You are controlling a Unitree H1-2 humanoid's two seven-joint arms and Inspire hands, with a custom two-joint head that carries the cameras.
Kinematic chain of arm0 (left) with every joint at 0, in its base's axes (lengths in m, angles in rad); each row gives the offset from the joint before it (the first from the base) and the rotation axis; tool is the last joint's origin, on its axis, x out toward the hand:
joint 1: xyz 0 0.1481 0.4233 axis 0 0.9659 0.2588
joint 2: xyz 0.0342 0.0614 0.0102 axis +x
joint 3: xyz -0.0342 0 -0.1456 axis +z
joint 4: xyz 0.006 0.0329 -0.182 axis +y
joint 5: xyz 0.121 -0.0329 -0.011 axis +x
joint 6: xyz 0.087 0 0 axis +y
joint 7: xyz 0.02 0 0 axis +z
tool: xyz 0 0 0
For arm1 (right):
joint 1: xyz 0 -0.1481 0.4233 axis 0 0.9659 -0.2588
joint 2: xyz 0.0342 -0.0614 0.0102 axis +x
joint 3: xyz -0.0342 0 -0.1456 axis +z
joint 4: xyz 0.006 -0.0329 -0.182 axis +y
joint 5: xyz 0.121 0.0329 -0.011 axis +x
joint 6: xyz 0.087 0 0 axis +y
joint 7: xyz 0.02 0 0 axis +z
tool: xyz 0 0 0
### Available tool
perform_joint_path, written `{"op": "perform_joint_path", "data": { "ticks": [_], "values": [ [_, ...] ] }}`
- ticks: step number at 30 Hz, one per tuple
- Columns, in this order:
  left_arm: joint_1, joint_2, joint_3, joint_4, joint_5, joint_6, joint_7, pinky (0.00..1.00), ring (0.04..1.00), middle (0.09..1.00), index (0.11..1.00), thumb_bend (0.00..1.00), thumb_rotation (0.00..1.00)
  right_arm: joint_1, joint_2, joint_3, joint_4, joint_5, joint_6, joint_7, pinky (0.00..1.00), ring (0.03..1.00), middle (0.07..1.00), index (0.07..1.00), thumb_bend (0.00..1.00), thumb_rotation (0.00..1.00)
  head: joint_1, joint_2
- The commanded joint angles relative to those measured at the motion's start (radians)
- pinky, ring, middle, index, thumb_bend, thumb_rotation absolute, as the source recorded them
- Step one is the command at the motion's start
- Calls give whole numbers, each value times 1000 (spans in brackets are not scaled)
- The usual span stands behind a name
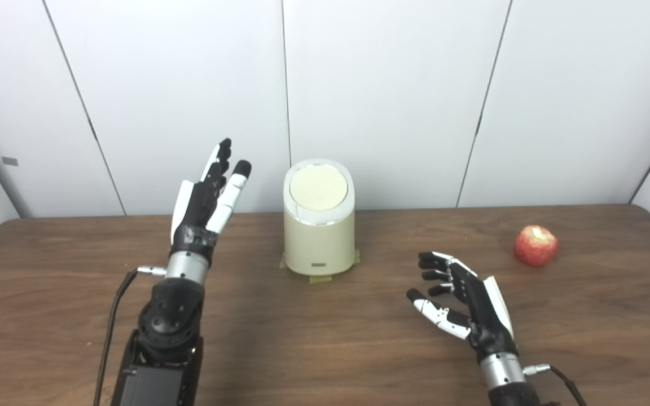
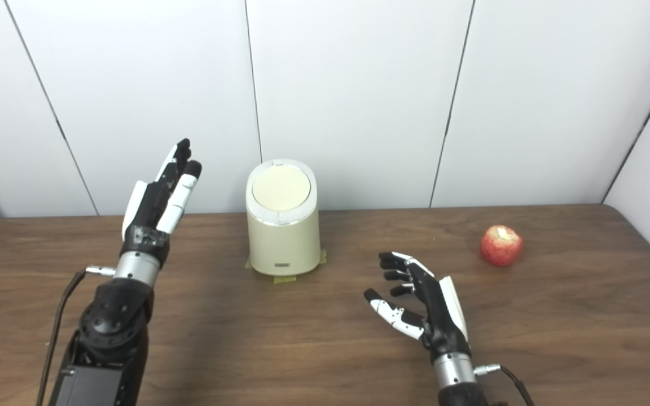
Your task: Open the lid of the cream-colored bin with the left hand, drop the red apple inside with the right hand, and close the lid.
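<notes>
The cream-colored bin stands at the back middle of the wooden table, its round lid closed. The red apple sits on the table to the right of the bin, with a pale bitten patch on top. My left hand is raised above the table left of the bin, fingers straight and apart, holding nothing. My right hand hovers low over the table, right of and nearer than the bin, left of the apple, open with fingers curled loosely and empty.
The wooden table runs across the whole view, with white wall panels right behind the bin. Yellow tape shows under the bin's base. Cables trail from both wrists.
</notes>
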Motion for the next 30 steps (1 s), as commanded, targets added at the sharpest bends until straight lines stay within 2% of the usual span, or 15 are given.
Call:
{"op": "perform_joint_path", "data": {
  "ticks": [1,4,5,9,14,17,20,22,26,30],
  "values": [
    [-80,-4,-19,-12,47,37,15,1000,1000,1000,1000,715,769,-23,2,4,-5,-12,-35,-14,553,698,730,733,242,254,-2,1],
    [-120,-2,-63,33,127,79,35,1000,1000,1000,1000,740,704,-21,3,4,-6,-8,-40,-14,537,682,715,734,245,251,-4,3],
    [-134,1,-80,49,159,95,40,1000,1000,1000,1000,754,684,-21,3,4,-5,-7,-44,-14,577,702,727,734,244,250,-4,3],
    [-180,5,-130,113,284,141,43,1000,1000,1000,1000,774,624,-21,3,3,-4,-10,-37,-15,605,718,739,732,247,257,-2,1],
    [-228,-10,-128,208,379,146,25,1000,1000,1000,1000,780,541,-19,3,6,-7,-10,-39,-13,610,726,749,733,247,279,-8,1],
    [-255,-16,-131,255,418,145,22,1000,1000,1000,1000,796,562,-18,4,5,-10,-10,-36,-13,618,729,750,733,245,271,-8,4],
    [-275,-25,-133,284,455,146,26,1000,1000,1000,1000,811,562,-16,5,7,-12,-12,-39,-15,622,729,748,731,240,218,-11,5],
    [-284,-31,-134,297,470,146,33,1000,1000,1000,1000,814,543,-14,7,8,-16,-14,-35,-15,622,729,749,730,241,231,-13,5],
    [-306,-46,-138,319,490,146,40,1000,1000,1000,1000,816,446,-11,10,7,-27,-14,-21,-11,612,724,747,729,238,267,-12,11],
    [-332,-60,-143,338,507,146,46,1000,1000,1000,1000,829,428,-7,9,10,-32,-17,-26,-10,611,723,746,729,237,253,-18,13]
  ]
}}
